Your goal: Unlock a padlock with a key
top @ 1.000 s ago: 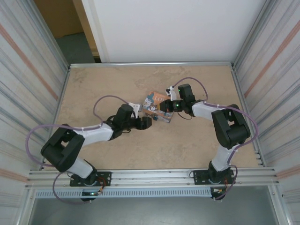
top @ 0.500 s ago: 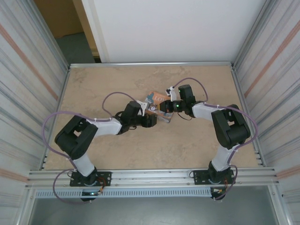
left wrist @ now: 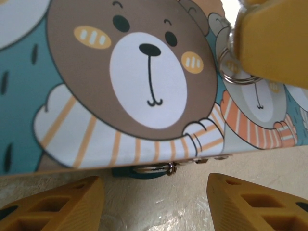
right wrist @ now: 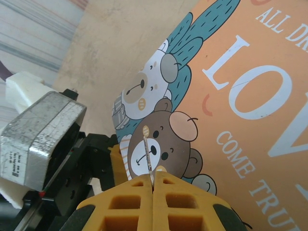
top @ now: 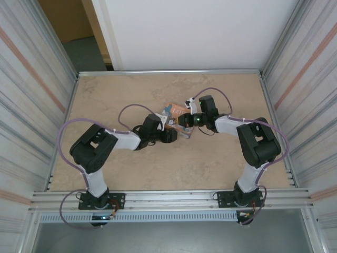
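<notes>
Now, padlock (left wrist: 139,173) at tin (left wrist: 144,72) edge, R tool (right wrist: 153,179) pinching key (right wrist: 147,154)

Both arms reach inward, elbows bent, toward the orange rectangular tin with cartoon bears (top: 175,110). The left gripper (top: 169,136) sits low at the tin's near-left side, its yellow fingers (left wrist: 53,204) spread wide. The right gripper (right wrist: 153,179), above the tin's right part, is clamped on a thin silvery metal ring (right wrist: 147,155).
</notes>
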Available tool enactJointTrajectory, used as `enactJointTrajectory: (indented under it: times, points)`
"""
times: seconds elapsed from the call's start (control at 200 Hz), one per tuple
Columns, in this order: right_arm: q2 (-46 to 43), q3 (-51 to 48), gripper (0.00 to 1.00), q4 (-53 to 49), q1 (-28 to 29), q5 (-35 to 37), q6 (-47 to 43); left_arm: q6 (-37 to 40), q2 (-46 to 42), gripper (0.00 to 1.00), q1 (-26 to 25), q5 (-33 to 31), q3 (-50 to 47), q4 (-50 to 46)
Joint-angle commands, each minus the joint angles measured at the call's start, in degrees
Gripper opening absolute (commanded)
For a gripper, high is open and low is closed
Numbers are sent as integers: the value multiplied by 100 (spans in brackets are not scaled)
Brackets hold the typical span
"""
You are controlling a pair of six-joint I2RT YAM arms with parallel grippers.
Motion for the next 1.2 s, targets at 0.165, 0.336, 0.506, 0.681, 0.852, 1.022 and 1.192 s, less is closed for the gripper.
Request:
enactJointTrajectory:
  times: [0.165, 0.336, 0.506, 0.681, 0.852, 1.022, 1.192]
  points:
    - [33, -223, 0, -407, 106, 138, 130, -9, 182, 58, -23, -246, 58, 528]
    - [33, -215, 0, -432, 110, 140, 137, -24, 303, 58, -26, -250, 48, 798]
    - [-10, -214, 0, -460, 109, 164, 127, -137, 431, 56, -23, -153, 83, 943]
    - [-28, -223, 0, -478, 119, 191, 126, -337, 509, 53, -44, 2, 55, 1121]
    - [-6, -214, 0, -473, 129, 188, 135, -527, 523, 51, -179, -21, -19, 1266]
    - [-4, -205, 0, -451, 137, 196, 151, -796, 553, 49, -233, -101, -81, 1401]
    - [8, -196, 0, -425, 152, 197, 175, -860, 546, 43, -286, -223, -82, 1380]
